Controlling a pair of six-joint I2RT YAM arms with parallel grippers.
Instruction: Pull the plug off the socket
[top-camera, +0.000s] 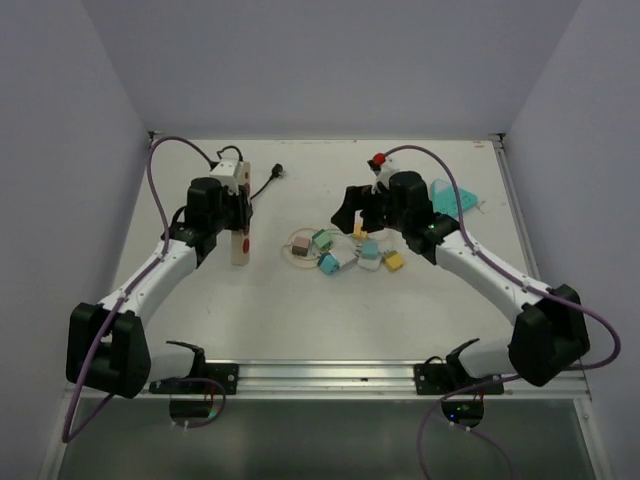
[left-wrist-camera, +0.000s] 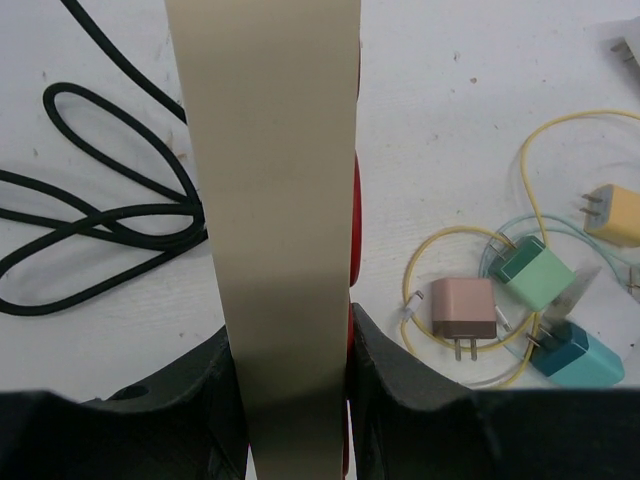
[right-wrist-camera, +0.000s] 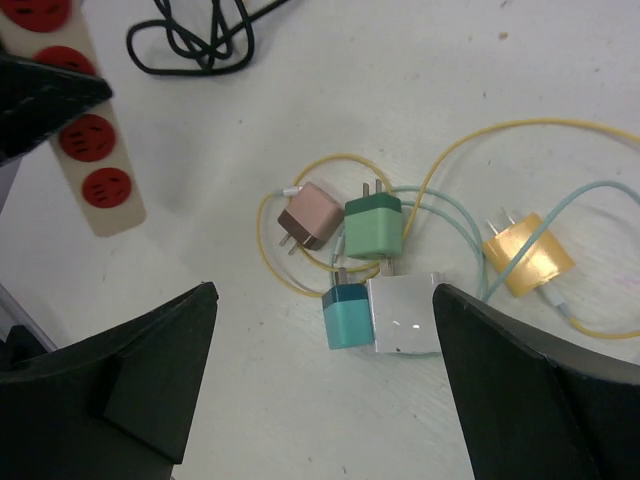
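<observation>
White table (top-camera: 300, 320), both arms reached fwd: L gripper (left-wrist-camera: 290, 345) clamps power strip (left-wrist-camera: 270, 150), R gripper (right-wrist-camera: 322, 300) spread wide above chargers (right-wrist-camera: 372, 228).

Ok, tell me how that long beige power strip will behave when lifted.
The long beige power strip looks like rigid plastic, so it should stay straight. A long stretch runs beyond the jaws of the left gripper, so it may lever and twist. The coiled black cord beside it looks floppy and, if attached, would probably drag.
</observation>
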